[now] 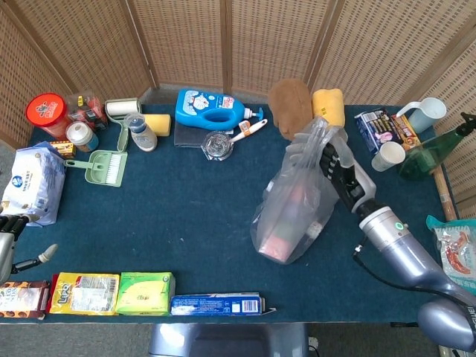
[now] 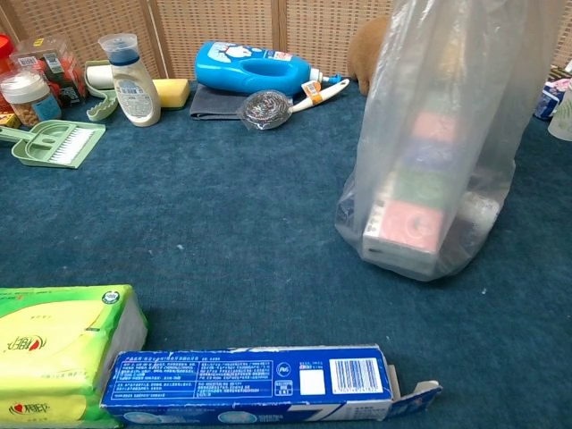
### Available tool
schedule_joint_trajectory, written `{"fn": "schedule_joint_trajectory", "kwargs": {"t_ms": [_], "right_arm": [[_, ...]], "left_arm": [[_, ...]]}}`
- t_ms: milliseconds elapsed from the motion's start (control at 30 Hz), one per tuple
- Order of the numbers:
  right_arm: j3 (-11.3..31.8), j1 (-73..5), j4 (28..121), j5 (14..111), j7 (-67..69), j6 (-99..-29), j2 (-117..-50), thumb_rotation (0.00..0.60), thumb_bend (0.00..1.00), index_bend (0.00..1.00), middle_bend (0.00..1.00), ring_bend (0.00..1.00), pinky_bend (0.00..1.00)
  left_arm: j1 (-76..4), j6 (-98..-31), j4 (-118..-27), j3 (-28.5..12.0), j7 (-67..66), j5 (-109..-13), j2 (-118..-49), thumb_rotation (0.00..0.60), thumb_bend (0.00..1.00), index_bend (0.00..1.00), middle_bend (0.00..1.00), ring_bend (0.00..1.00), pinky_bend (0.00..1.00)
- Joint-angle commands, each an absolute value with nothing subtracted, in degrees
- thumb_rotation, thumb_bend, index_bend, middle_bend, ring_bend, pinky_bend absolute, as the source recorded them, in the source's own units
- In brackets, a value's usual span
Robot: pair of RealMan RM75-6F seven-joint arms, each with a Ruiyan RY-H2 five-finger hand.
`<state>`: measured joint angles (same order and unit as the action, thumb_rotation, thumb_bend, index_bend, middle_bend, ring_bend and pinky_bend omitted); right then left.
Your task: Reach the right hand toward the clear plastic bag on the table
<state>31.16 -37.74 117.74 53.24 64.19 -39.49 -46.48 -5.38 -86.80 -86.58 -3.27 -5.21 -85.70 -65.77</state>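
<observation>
The clear plastic bag (image 1: 294, 204) stands on the blue table right of centre, with coloured boxes stacked inside. In the chest view the bag (image 2: 438, 152) rises tall, and its top runs out of frame. My right hand (image 1: 338, 169) is at the bag's upper right side. Its fingers lie against and partly behind the plastic, and the gathered bag top stands up around them. It appears to hold the bag's upper part. My left hand (image 1: 9, 249) hovers above the table's near left edge, fingers apart and holding nothing.
A brown plush (image 1: 290, 100) and a yellow sponge (image 1: 329, 104) lie just behind the bag. A paper cup (image 1: 388, 155), a green bottle (image 1: 431, 149) and a snack pack (image 1: 383, 126) sit to the right. A blue box (image 2: 259, 380) and green tissues (image 2: 63, 349) line the near edge.
</observation>
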Motion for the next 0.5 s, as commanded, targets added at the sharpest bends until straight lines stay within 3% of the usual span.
{"fn": "schedule_joint_trajectory", "kwargs": {"t_ms": [33,500], "right_arm": [[34.8,-40.5,116.4,49.1,68.2,-34.9,-47.4,0.000,0.29,0.22,0.31,0.30,0.27],[47.5,-42.5,110.7,34.5,80.4,-20.6,-45.9,0.000,0.29,0.28,0.37,0.42,0.45]], "left_arm": [[-5.3,-86.8,-86.4,-3.3,-5.0,-85.5,-65.8,0.000,0.16,0.29,0.36,0.31,0.13],[-5.1,-86.9,-85.1,-3.5,-3.4,-85.2,-66.0,0.000,0.16,0.29,0.36,0.31,0.13]]}}
